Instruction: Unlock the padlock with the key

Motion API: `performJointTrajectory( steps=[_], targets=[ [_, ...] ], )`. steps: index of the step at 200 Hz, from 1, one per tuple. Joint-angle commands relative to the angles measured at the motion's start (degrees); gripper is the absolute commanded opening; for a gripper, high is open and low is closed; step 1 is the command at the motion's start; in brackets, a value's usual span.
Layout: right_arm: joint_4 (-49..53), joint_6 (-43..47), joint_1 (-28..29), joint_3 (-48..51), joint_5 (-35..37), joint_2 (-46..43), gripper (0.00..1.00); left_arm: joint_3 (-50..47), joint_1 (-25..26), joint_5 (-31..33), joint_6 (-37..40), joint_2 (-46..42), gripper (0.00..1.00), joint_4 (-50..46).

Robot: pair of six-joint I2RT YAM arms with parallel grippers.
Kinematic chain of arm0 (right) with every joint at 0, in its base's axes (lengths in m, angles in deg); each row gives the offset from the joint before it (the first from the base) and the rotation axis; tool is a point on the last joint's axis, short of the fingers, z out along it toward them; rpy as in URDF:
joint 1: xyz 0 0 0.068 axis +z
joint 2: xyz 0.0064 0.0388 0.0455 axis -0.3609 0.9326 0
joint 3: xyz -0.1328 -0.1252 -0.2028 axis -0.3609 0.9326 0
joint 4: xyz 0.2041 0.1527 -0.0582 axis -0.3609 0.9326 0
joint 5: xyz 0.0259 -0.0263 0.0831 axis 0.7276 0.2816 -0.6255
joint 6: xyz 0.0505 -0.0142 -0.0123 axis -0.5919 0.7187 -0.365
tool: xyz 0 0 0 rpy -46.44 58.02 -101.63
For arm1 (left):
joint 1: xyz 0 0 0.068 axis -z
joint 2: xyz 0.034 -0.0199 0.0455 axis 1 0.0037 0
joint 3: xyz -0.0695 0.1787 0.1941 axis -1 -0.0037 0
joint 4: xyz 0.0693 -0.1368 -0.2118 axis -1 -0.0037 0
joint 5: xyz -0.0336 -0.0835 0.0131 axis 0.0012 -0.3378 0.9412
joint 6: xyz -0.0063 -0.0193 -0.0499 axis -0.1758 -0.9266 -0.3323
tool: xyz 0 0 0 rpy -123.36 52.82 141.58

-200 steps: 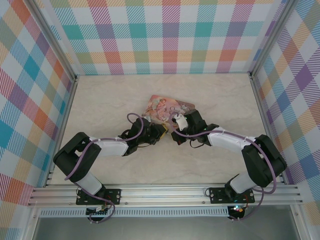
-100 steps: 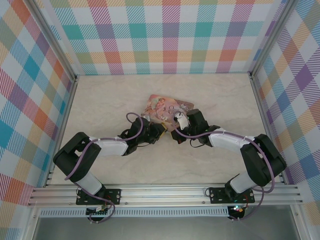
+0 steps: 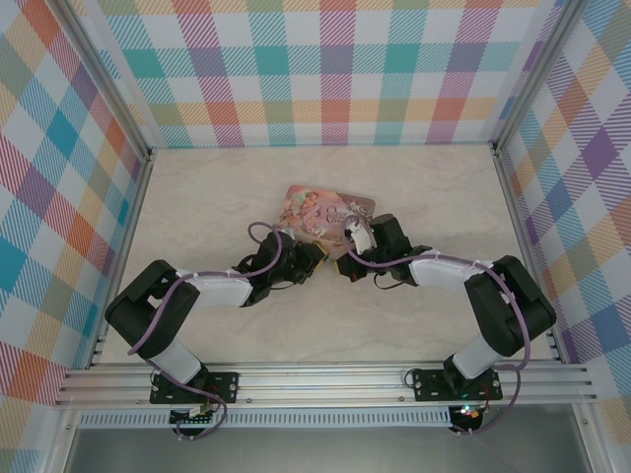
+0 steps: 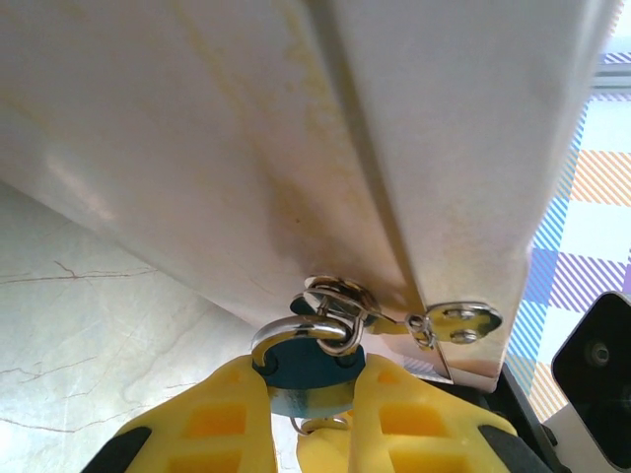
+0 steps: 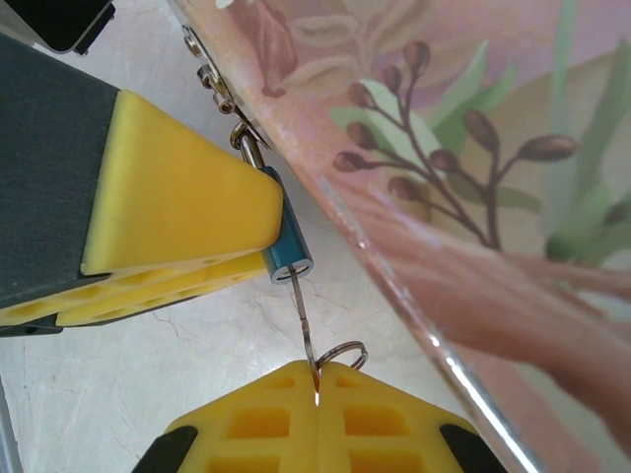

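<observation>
Padlock (image 4: 308, 367): the blue body is clamped between the yellow fingers of the left gripper (image 4: 314, 374), just beside the lower edge of the pink pictured tin (image 4: 246, 148). Its thin metal shackle (image 4: 296, 330) rises from the fingers and hooks through a metal loop on the tin's hasp (image 4: 461, 321). In the right wrist view the padlock's round end face points towards the right gripper (image 5: 317, 374), and the slim grey key (image 5: 304, 325) runs in a nearly straight line from that face down to the yellow fingers. The fingers are pressed together on the key's head, with a small wire ring (image 5: 345, 353) lying just beside them. The key's tip meets the end face; how far it enters cannot be told. From above, both arms converge at the near edge of the tin, which lies tilted near the middle of the marbled table (image 3: 197, 197), inside checked walls (image 3: 335, 69).
</observation>
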Motion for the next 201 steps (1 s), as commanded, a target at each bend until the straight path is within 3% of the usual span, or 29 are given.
performJointTrajectory(
  steps=[1, 41, 105, 201],
  targets=[
    [-5.7, -2.6, -0.9, -0.6, 0.5, 1.7, 0.02, 0.7, 1.5, -7.9, 0.6, -1.5, 0.00, 5.9],
    [-11.0, -5.3, -2.7, 1.2, -4.5, 0.6, 0.02, 0.8, 1.5, -8.3, 1.4, -1.1, 0.00, 5.1],
    [-10.0, -6.4, -3.5, 0.1, -8.5, 0.6, 0.02, 1.0, 1.5, -9.1, 2.7, 0.2, 0.00, 5.4],
    [-7.4, 3.2, -1.8, 0.1, 0.4, -1.9, 0.02, 1.9, 1.4, -10.3, 3.1, 1.1, 0.00, 4.9]
  ],
)
